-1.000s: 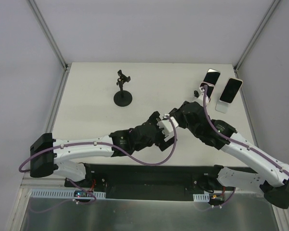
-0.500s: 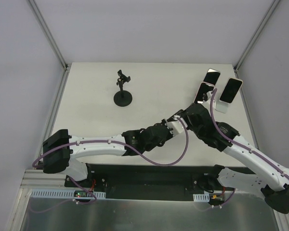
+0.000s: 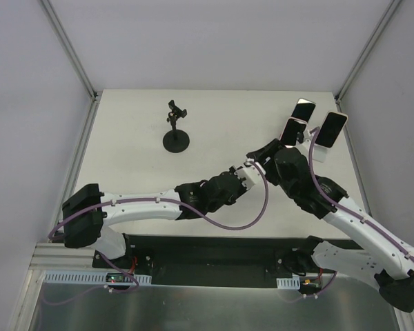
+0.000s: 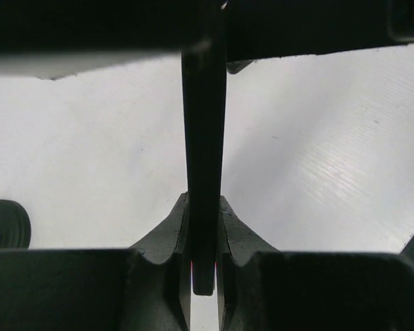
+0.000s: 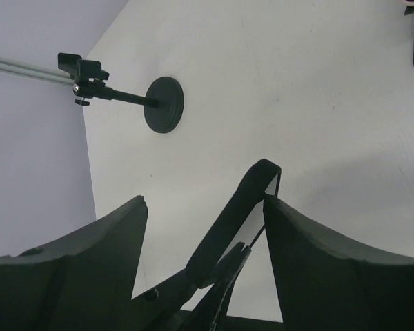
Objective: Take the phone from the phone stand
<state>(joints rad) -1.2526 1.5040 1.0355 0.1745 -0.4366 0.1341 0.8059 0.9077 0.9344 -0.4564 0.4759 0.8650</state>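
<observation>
A thin dark phone (image 4: 203, 124) stands edge-on between the fingers of my left gripper (image 4: 203, 207), which is shut on its lower end. In the right wrist view the same phone (image 5: 238, 207) slants up between the wide-apart jaws of my right gripper (image 5: 203, 200). Its top corner rests by the right-hand finger and the other finger is well clear. From above, the left gripper (image 3: 250, 167) and right gripper (image 3: 265, 150) meet right of the table's centre, hiding the phone. The black phone stand (image 3: 176, 140) at the back left has an empty clamp.
Three more phones sit at the back right (image 3: 304, 108) (image 3: 332, 127) (image 3: 292, 129). One of them leans on a white stand (image 3: 319, 153). The black stand (image 5: 163, 105) lies far left in the right wrist view. Metal frame rails border the table.
My left gripper closed on the phone, then my right gripper opened and let go of it. Both grippers shifted toward the back right.
</observation>
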